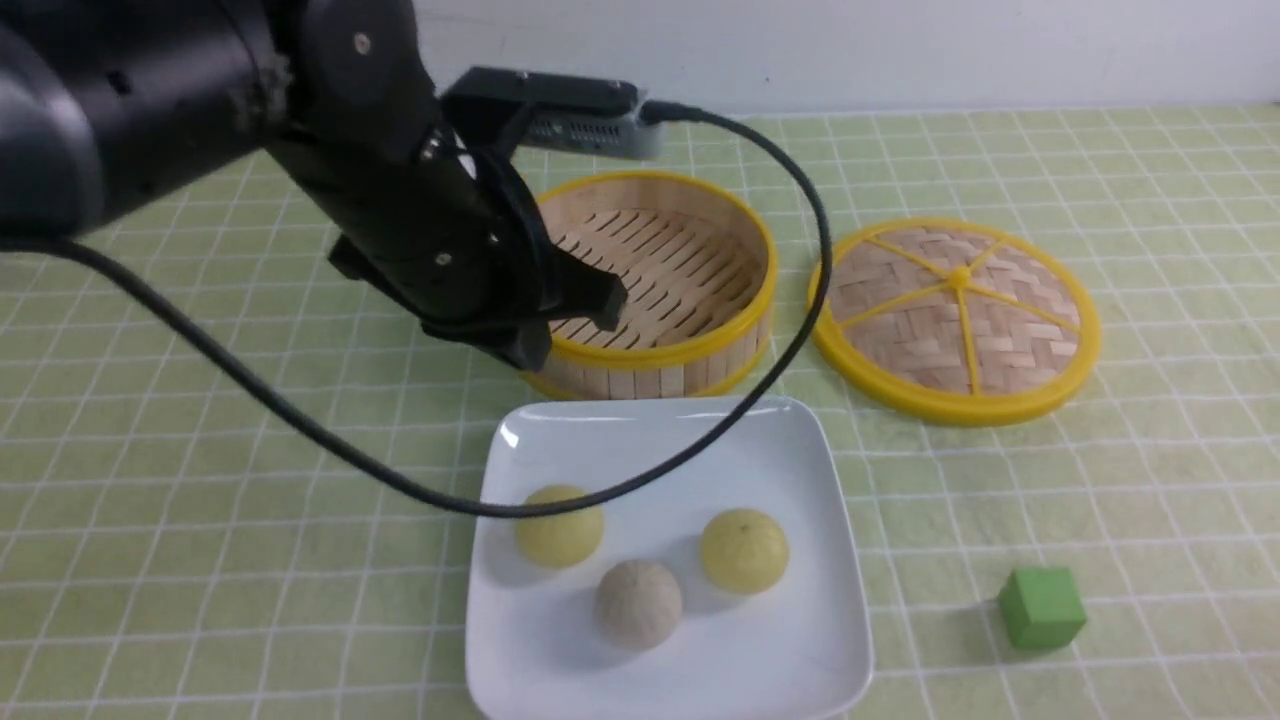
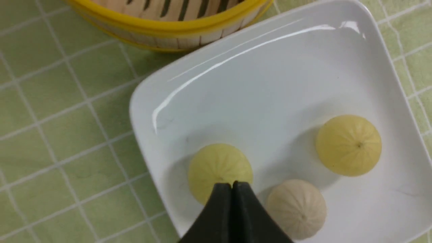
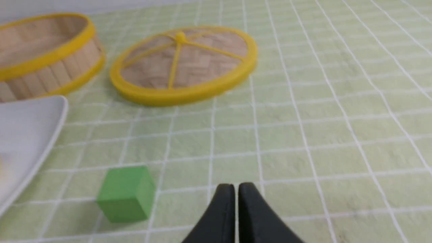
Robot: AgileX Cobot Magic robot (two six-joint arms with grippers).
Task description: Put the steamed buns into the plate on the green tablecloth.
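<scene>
We see the left gripper (image 2: 232, 185) closed and empty above the plate (image 2: 270, 84). All three steamed buns (image 2: 219, 170) lie in it, 1 directly below the fingertips.

In the front view the left arm (image 1: 200, 130) runs off the top and left edges and hides the near left rim of the steamer (image 1: 690, 270). Its cable (image 1: 640, 480) crosses one yellow bun (image 1: 558, 527). The plate (image 1: 800, 440) is cut by the bottom edge.

In the left wrist view the left hand (image 2: 232, 185), fingertips together, covers part of that bun (image 2: 216, 165); the steamer (image 2: 175, 30) is cut off at the top.

In the right wrist view the plate (image 3: 30, 135) is blurred and cropped at the left edge, its contents unreadable. The right hand (image 3: 235, 186) is out of the front view.
</scene>
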